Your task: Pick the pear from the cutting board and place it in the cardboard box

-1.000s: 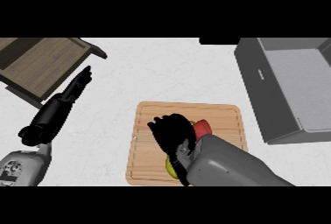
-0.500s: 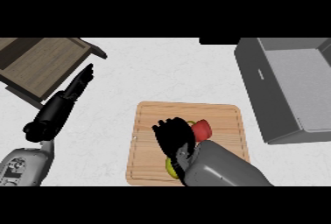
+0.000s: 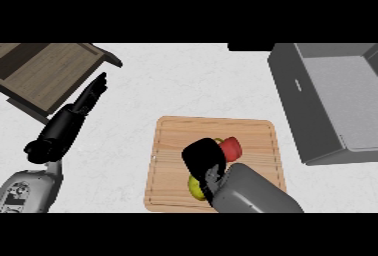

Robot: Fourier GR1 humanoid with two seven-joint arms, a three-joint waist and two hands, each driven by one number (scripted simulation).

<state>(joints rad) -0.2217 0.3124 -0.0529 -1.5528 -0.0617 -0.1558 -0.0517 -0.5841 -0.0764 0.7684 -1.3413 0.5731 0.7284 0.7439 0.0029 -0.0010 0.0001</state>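
Note:
A wooden cutting board lies at the middle of the counter. On it is the pear, yellow-green with a separate red object at the upper right. My right hand sits on top of the pear, fingers curled down round it, and hides most of it. The box, grey with an open top, stands at the right edge, apart from the board. At the left my left hand rests open, fingers pointing up and away, holding nothing.
A wooden tray-like piece sits at the back left, just beyond my left fingertips. White counter lies between the board and the box. A dark object shows at the far edge.
My right hand's fingers, spread out over the board before, have curled in over the pear, and the forearm has shifted slightly lower. The left hand has stayed put.

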